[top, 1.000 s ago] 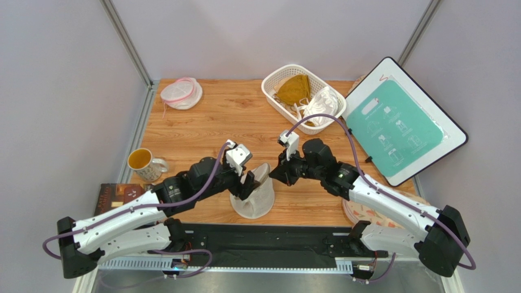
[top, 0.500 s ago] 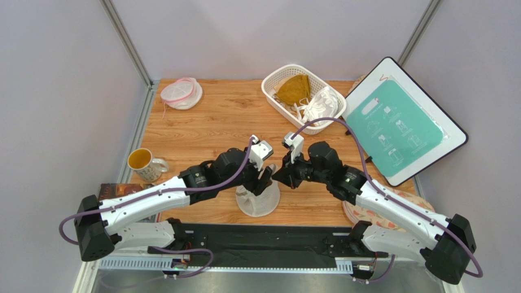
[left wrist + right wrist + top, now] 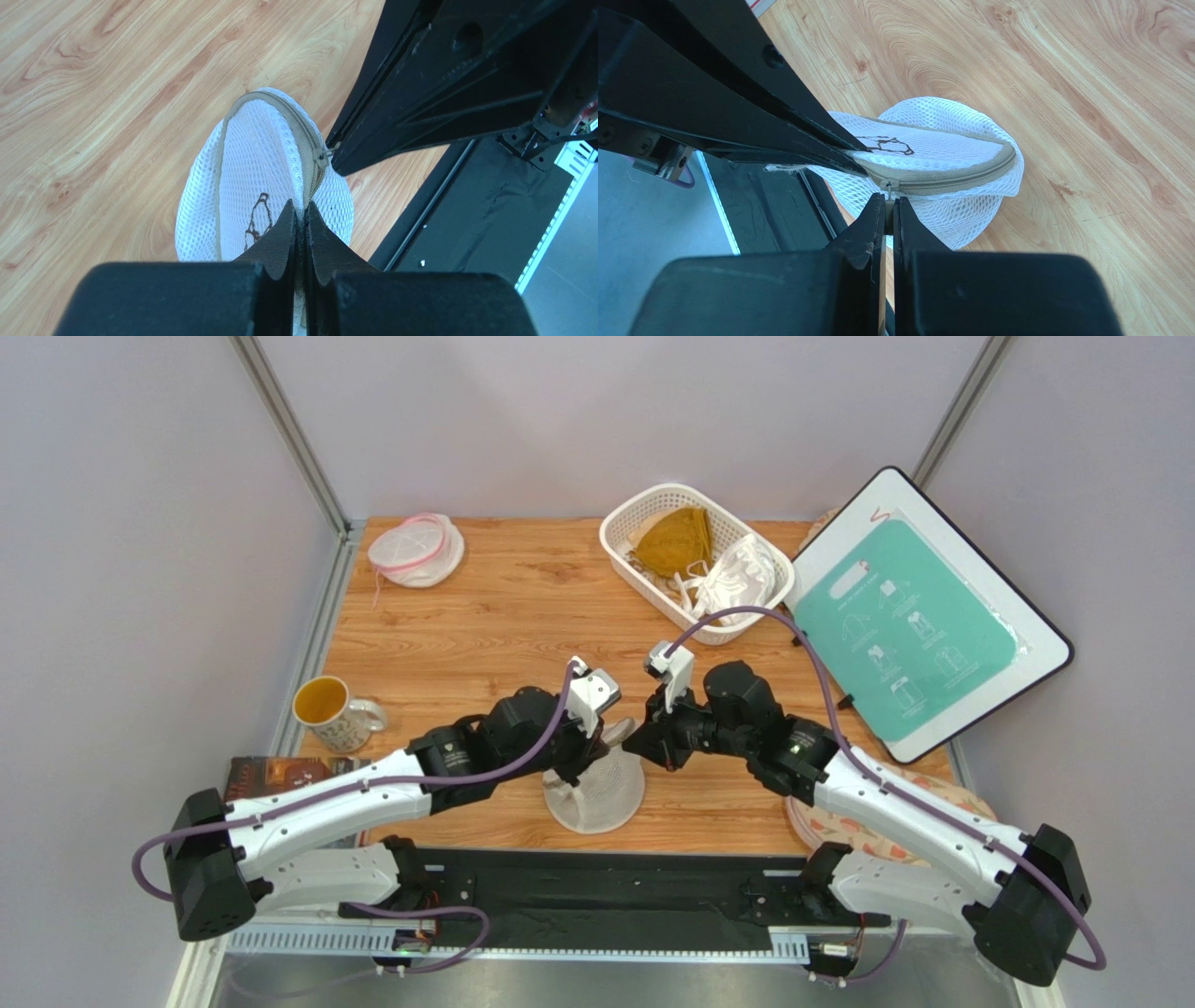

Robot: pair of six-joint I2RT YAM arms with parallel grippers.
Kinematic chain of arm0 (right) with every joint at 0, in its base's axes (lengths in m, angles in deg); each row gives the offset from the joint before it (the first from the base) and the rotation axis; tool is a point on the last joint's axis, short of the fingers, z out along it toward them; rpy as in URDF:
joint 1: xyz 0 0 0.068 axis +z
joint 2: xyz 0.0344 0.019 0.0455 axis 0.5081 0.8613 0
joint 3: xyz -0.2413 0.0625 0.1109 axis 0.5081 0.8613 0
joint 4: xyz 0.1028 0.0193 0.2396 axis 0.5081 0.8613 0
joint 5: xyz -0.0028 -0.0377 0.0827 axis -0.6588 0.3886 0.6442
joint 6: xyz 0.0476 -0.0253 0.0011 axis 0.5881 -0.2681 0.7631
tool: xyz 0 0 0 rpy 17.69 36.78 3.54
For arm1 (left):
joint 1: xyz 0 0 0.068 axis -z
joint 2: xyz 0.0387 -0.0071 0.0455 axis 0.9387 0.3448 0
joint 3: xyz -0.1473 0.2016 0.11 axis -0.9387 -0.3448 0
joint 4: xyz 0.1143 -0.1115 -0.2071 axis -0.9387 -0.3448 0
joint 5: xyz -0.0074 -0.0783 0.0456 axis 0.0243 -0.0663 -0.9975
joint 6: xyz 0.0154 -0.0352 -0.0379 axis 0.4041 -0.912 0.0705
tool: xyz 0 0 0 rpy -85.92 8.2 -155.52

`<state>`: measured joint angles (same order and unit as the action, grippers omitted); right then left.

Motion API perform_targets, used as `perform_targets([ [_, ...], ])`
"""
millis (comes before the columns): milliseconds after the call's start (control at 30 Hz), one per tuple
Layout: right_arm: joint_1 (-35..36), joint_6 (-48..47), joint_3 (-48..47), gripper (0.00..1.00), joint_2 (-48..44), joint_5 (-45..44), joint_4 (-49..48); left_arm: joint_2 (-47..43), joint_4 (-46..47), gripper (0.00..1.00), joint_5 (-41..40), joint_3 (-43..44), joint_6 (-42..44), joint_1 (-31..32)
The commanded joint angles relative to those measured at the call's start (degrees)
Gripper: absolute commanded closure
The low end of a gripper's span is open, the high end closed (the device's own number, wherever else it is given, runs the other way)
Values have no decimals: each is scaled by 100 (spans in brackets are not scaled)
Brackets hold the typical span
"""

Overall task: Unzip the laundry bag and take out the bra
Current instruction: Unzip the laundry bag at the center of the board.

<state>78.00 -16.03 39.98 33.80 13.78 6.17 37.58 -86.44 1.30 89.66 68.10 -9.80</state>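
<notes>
My left fingers [image 3: 289, 215] are pinched shut on the bag [image 3: 260, 161] at its top seam. My right fingers [image 3: 878, 210] clamp the zip pull [image 3: 887, 186] just beside them. The bag is upright on the bench [image 3: 463, 616].

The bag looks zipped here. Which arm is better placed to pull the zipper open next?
Right. The right gripper is shut on the zipper pull of the laundry bag. The left gripper only pinches the mesh, which steadies the bag.

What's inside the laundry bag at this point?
The laundry bag has its zipper closed where visible. On the white mesh only a dark squiggly mark shows; no bra can be made out; contents are hidden.
</notes>
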Motion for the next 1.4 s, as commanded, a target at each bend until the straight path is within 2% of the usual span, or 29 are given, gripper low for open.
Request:
perform_targets([
  [0,-70,46,0,100,52,35,-70,-479,62,100,4,-245,259,26],
  [300,-431,46,-26,100,192,272,-62,-1445,141,100,127,-781,594,26],
  [500,-580,55,44,100,333,263,-53,-1982,10,100,-109,-983,664,26],
  [733,-598,20,27,100,123,210,96,-2054,-131,100,-356,-975,568,26],
  [767,-589,90,18,100,96,254,131,-2001,-157,96,-356,-949,541,26],
  [800,-598,108,1,100,61,289,132,-1966,-166,86,-374,-913,454,26],
  [833,-572,134,-8,100,17,307,149,-1913,-210,74,-374,-809,436,26],
  [867,-537,134,-26,100,-18,281,210,-1808,-228,57,-365,-738,410,26],
  [933,-449,152,-26,100,-62,211,237,-1685,-202,47,-234,-484,322,26],
  [967,-431,169,-9,100,-97,210,228,-1536,-193,37,-172,-387,295,26],
  [1033,-352,222,35,100,-150,184,202,-1351,-193,34,21,-45,234,26],
  [1100,-308,266,70,100,-229,167,193,-1052,-201,18,135,158,216,26],
  [1367,-71,336,229,100,-493,0,220,-270,-35,18,479,572,102,35],
])
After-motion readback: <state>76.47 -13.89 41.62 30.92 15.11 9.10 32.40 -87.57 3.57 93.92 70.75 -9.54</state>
